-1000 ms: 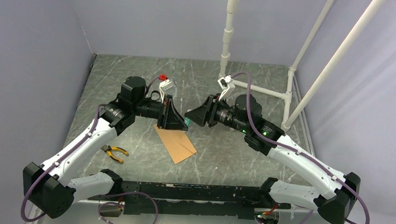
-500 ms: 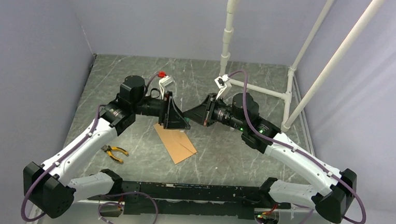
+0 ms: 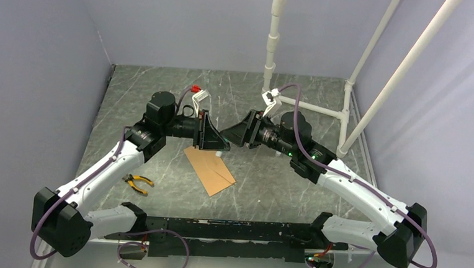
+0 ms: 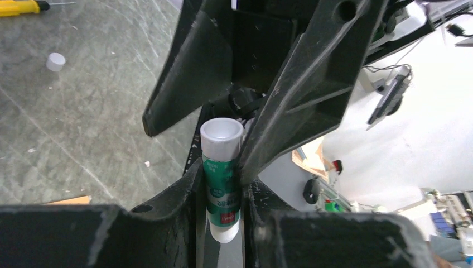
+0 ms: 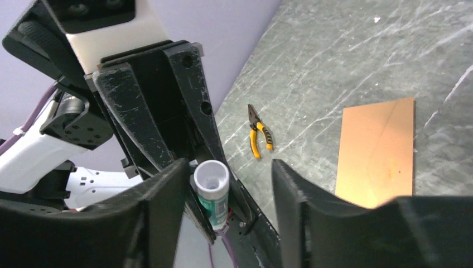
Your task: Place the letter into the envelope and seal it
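1. Found the left gripper (image 4: 221, 180) clenched on a glue stick (image 4: 221, 148), fingers pressed to both sides of its green label.
2. Noted the stick raised above the table (image 3: 269, 179), with its open white end pointing into the right gripper (image 5: 230, 167).
3. Found the right gripper released, jaws spread on either side of that open end. Saw the stick lying close to one finger; could not confirm contact.
4. Located the envelope (image 3: 210, 170) flat on the table, below and just nearer than the two meeting grippers, touched by neither.
5. Could not see its far corner from above, as the left gripper covers it. From the right wrist, found its near edge cut off by that gripper's own finger. From the left wrist, caught only a brown sliver at the bottom edge.
6. Made out one faint diagonal line on its face. Could not tell whether the flap lies open or shut.
7. Could not make out the letter as a separate sheet in any view. Unable to say whether it lies inside the envelope.
8. Noted yellow-handled pliers (image 3: 137, 181) on the table, left of the envelope and well apart from it.
9. Noted a small white cap (image 4: 55, 61) on the table, away from the stick.
10. Could not read the label print, which is blurred. Found the stick's lower end sunk between the left fingers.
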Controlling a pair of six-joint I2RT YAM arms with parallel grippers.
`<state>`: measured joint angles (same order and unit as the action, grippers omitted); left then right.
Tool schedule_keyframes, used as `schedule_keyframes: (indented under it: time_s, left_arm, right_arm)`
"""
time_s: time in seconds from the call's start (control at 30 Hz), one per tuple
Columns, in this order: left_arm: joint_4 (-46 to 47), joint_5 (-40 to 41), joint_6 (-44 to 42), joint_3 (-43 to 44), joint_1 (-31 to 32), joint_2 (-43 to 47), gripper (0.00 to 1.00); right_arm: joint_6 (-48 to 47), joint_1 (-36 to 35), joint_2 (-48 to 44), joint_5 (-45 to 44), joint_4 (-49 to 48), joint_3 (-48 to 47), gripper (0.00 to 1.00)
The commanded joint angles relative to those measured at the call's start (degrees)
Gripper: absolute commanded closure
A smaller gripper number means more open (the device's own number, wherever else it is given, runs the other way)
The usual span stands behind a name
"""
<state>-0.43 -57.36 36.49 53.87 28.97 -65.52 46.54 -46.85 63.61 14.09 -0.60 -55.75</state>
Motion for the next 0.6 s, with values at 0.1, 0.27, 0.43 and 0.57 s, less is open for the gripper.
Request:
schedule_keyframes:
  time_s: [0.1,0.27,0.43,0.57]
  left_arm:
    - [-6.37,-2.04,-11.01,1.33,0.21,3.09,0.97]
    - [-7.59,-5.54,-13.84,1.54,0.21,3.98,0.98]
    - [-8.57,-0.57,-13.96,1.76,0.21,4.46,0.98]
    - [-4.18,7.71,-10.46,-0.12,0.21,5.33,0.98]
  right_arm:
    - [-5.54,1.07,-3.79,0.69,3.04,-2.33,0.31]
    - [-12.99,1.50,-2.04,11.28,4.39,-5.53,0.42]
    - [-10.75,1.36,1.24,8.95,7.64,-7.98,0.46]
    - [-5.03,1.40,3.89,6.50,4.59,-6.61,0.54]
